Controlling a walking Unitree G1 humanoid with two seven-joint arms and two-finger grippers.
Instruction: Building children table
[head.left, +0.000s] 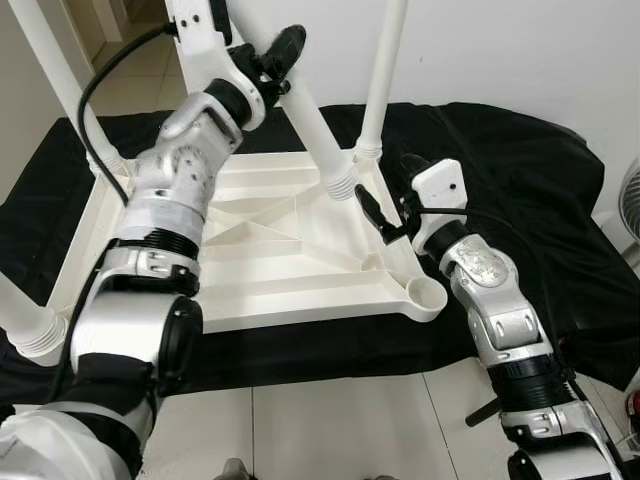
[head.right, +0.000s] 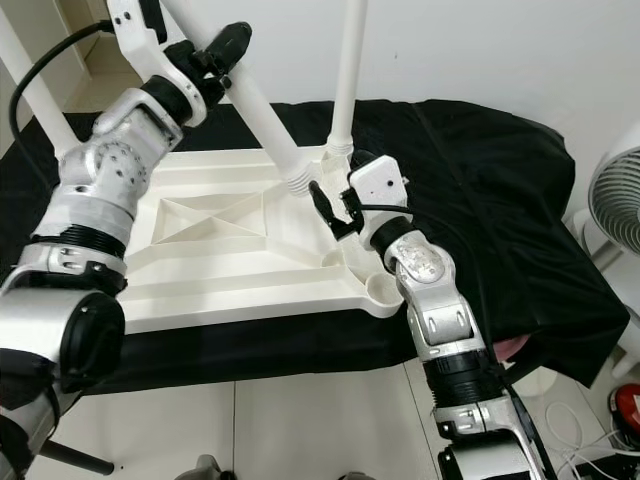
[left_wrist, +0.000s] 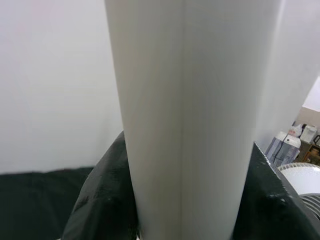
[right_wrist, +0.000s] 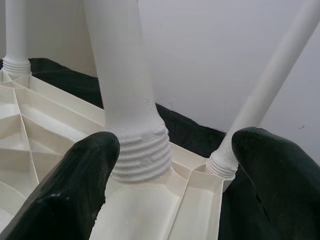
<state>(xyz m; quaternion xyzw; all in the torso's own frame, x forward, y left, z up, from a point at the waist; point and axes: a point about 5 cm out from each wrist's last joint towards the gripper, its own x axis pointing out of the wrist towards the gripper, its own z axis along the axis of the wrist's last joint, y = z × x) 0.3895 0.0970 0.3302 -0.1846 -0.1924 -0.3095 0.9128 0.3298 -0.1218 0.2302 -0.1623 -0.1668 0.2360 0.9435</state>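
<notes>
White leg (head.left: 318, 130), slanting up-left, threaded end unseated; my left gripper (head.left: 283, 52) clamps it, right gripper (head.left: 383, 215) wide open at its base.

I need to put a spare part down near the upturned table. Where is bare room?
Bare: black cloth right of the tabletop, and floor tiles at its near edge. Crowded: the far right corner, where the left pincer grips a leg and the right pincer hovers.
</notes>
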